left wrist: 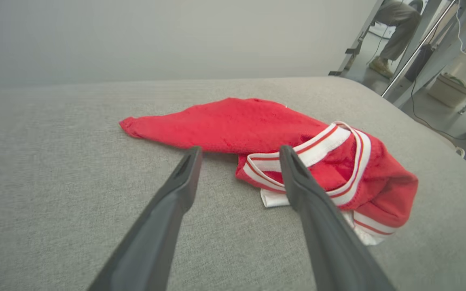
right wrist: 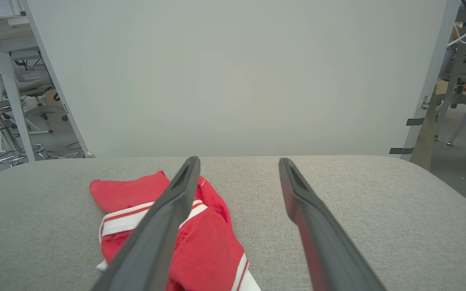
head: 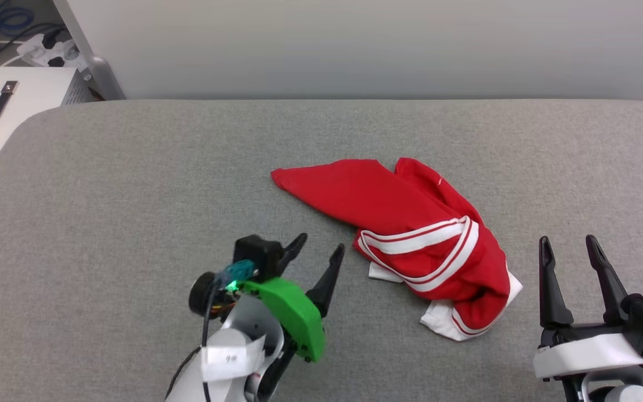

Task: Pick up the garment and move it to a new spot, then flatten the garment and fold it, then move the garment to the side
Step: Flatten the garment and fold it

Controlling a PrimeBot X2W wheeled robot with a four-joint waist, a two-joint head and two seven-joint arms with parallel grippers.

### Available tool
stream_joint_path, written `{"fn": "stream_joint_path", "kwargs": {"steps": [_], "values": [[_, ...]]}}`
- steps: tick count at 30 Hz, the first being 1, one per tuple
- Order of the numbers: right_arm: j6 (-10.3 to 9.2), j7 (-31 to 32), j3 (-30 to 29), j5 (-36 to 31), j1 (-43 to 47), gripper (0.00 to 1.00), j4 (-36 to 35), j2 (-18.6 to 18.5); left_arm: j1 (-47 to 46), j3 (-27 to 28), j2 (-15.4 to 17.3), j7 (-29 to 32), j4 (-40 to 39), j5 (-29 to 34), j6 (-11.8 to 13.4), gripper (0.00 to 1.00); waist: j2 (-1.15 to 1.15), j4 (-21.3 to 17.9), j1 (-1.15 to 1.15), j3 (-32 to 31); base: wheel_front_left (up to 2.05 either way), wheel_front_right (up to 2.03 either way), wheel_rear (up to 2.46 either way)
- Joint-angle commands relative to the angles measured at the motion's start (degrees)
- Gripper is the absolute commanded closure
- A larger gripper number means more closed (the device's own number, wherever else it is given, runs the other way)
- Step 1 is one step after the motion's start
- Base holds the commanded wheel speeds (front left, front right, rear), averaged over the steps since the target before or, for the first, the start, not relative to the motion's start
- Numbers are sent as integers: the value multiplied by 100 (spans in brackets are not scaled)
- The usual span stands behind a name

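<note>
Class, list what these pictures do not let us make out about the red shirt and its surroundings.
- Shirt front: head view, hidden in crumpled folds.
- Shirt's near end: right wrist view, cut off by the bottom edge, partly behind the right end effector.
- Person: left wrist view, cut off by the top edge.
- Paper tag writing: head view, too small.

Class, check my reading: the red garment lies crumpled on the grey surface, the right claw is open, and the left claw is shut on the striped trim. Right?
Not quite. The left claw is open too, spread wide just short of the garment, as the head view shows. The rest stands.
</note>
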Motion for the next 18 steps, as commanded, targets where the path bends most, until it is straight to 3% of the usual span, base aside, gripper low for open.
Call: {"fn": "stream_joint_path", "kwargs": {"steps": [1,6,9,13,18], "values": [[-6,-14,27,-11,-108,0,-43,-8,-185,-98,-15,301,61,-155,-32,0,0,-75,0,168,0,0,0],[-6,-14,107,-19,-219,0,-69,-8,-721,-516,-53,1932,351,-515,-25,0,0,-190,0,427,0,0,0],[-6,-14,155,-22,-298,0,-76,-8,-1002,-632,-70,2537,458,-597,61,0,0,-285,0,579,0,0,0],[-6,-14,212,-19,-400,0,-89,-8,-1283,-735,-85,2900,626,-642,161,0,0,-416,0,763,0,0,0],[-6,-14,250,1,-506,0,-95,-8,-1638,-774,-96,2907,978,-602,320,0,0,-556,0,962,0,0,0]]}}
